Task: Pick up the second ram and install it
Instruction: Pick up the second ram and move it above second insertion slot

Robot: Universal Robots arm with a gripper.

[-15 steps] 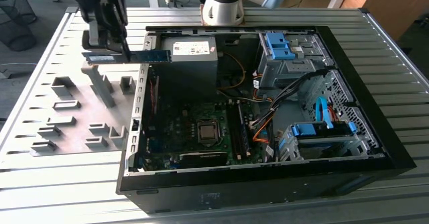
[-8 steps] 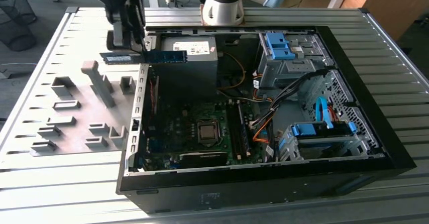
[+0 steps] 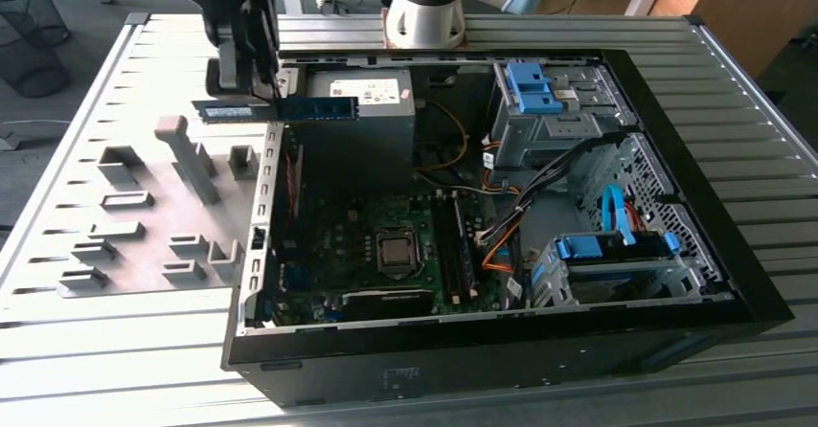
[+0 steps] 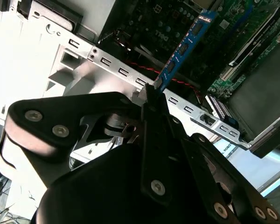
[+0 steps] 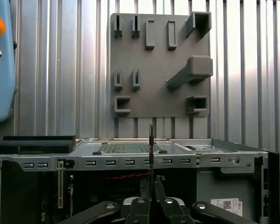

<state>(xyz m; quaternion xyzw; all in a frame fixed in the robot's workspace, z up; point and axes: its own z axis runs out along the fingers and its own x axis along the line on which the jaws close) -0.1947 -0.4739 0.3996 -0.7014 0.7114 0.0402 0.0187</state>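
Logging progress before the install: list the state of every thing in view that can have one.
Thin blue-green circuit-board ram strip: gripped, lifted over the case's edge, not slotted.
Black pincer: shut on the ram strip.
Black metal computer case: lying on its side, open, motherboard exposed.

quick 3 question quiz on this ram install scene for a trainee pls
1. True or false: the gripper is shut on the second ram.
2. Fill in: the grey fixture plate lies on the exterior view's ____ of the computer case.
3. Where is the second ram?
A. seated in a motherboard slot
B. lying on the grey fixture plate
C. held in the air above the computer case's side wall

Key: 1 true; 2 left; 3 C
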